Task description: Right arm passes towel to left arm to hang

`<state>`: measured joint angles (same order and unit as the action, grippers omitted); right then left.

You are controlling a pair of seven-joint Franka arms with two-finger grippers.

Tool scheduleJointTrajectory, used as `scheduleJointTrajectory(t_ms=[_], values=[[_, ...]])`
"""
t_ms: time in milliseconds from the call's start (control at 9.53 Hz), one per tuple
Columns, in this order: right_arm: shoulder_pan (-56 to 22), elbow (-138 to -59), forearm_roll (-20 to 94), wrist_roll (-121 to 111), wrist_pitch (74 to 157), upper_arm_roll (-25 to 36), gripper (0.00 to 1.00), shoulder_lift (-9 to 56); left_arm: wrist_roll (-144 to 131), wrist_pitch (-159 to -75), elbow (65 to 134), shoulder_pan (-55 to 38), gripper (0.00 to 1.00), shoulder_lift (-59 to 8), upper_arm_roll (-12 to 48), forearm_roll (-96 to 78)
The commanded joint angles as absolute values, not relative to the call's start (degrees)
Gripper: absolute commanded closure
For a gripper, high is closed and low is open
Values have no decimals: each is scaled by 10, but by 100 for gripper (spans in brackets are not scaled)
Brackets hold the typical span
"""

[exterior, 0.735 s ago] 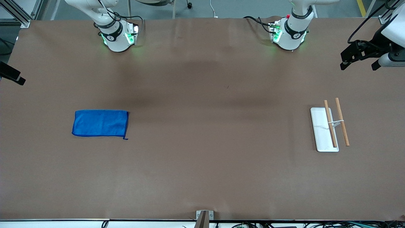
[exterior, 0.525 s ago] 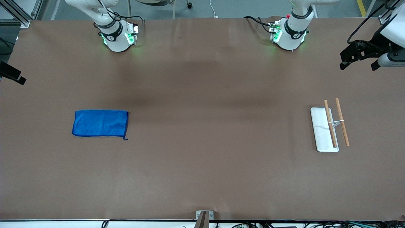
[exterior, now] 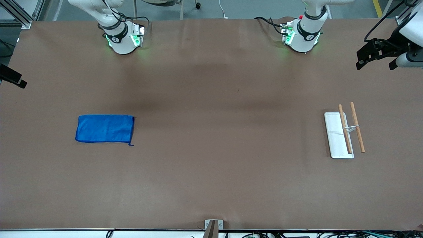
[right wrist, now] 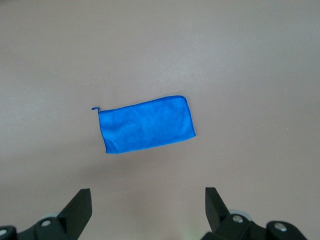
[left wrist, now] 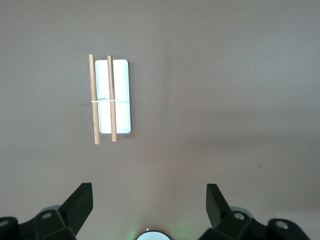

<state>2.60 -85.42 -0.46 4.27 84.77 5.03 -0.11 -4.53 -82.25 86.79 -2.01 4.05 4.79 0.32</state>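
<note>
White rack (exterior: 336, 138) w/ two wood bars – on brown table (exterior: 218, 172), left arm's end.

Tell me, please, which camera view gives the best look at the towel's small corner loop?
The right wrist view: the towel lies flat and large in it, and its corner loop stands out clearly from the hem. The front view shows the towel smaller, the loop only a speck. The left wrist view shows no towel.

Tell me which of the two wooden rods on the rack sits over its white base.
The wooden rod toward the right arm's end of the table; it crosses the white base. The other rod hangs over bare table.
</note>
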Motion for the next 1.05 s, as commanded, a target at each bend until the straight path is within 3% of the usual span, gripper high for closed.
scheduleJointTrajectory(t_ms=[0,210,735,944], values=[[26,-861,-18,34,850,47,0,12,-41,-805,864,-20,0,24,48,4],[24,-927,-15,25,910,46,0,46,-48,-806,862,-22,0,21,49,2],[5,-1197,-4,11,1260,44,0,76,-47,-808,860,-25,0,20,49,1],[-6,-1264,-4,10,1377,45,0,105,-43,-808,858,-26,0,12,49,2]])
